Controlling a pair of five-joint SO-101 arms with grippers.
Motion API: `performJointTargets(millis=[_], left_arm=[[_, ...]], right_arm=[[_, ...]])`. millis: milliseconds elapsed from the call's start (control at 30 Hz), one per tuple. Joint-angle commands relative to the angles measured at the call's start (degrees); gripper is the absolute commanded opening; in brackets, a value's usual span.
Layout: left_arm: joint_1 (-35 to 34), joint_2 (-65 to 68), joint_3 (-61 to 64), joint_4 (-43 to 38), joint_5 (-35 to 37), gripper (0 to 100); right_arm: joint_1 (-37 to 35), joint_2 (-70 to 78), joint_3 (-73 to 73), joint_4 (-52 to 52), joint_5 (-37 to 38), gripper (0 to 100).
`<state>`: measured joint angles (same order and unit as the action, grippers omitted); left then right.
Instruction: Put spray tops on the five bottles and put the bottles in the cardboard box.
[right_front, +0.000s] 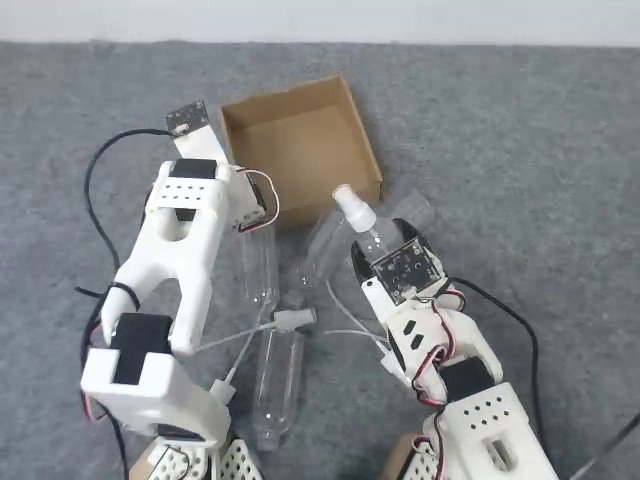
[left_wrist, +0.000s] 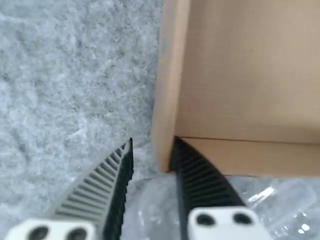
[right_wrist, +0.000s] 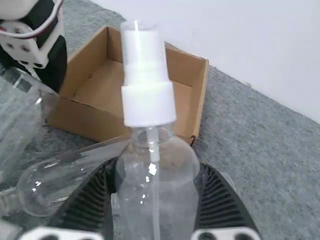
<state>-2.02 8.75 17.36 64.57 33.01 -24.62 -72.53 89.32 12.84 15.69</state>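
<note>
Clear spray-topped plastic bottle (right_wrist: 152, 167) held at its body by right tool (right_wrist: 157, 197); left tool (left_wrist: 151, 156) parted, empty.
Judged light, slick, crushable; gentle mid-body grip advised.

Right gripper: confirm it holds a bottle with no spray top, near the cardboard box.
Wrong on one point: in the right wrist view the bottle in the right gripper has a white spray top on. The cardboard box is near, as stated.

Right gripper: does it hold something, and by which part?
Yes. The right gripper holds a bottle with a spray top, clamped on its clear body, below the shoulder.
</note>
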Motion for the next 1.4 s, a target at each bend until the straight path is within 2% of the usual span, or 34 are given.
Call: performJointTargets(millis=[0,67,200,467,633,767,933,1100,1367], left_arm=[[-0.5,-0.9,-3.1,1.0,-3.3,5],[-0.5,-0.9,-3.2,1.0,-7.2,1],[-2.0,-0.9,-4.3,2.9,-16.3,1],[-3.7,-0.9,-5.8,5.5,-22.0,1],[-3.7,-0.9,-7.9,9.1,-22.1,3],[-3.7,-0.9,-10.3,14.2,-21.8,12],[-3.7,-1.0,-10.8,15.6,-18.2,21],[-4.6,-4.7,-12.3,17.7,-16.1,20],[-4.6,-13.1,-7.7,18.4,-15.3,20]], right_arm=[[0.8,-1.9,-5.5,-1.1,-0.7,2.7],[0.9,-1.9,-5.5,-1.1,-0.7,2.7],[0.9,-1.9,-5.5,-1.2,-0.7,2.7],[0.9,-1.9,-5.5,-1.2,-0.7,2.7],[0.9,-1.9,-5.5,-1.2,-0.7,2.7],[0.9,-1.9,-5.5,-1.2,-0.7,2.7],[0.9,-1.9,-5.5,-1.2,-0.7,2.7],[0.9,-1.9,-5.5,-1.2,-0.7,2.7],[0.8,-1.9,-5.5,-1.2,-0.7,2.7]])
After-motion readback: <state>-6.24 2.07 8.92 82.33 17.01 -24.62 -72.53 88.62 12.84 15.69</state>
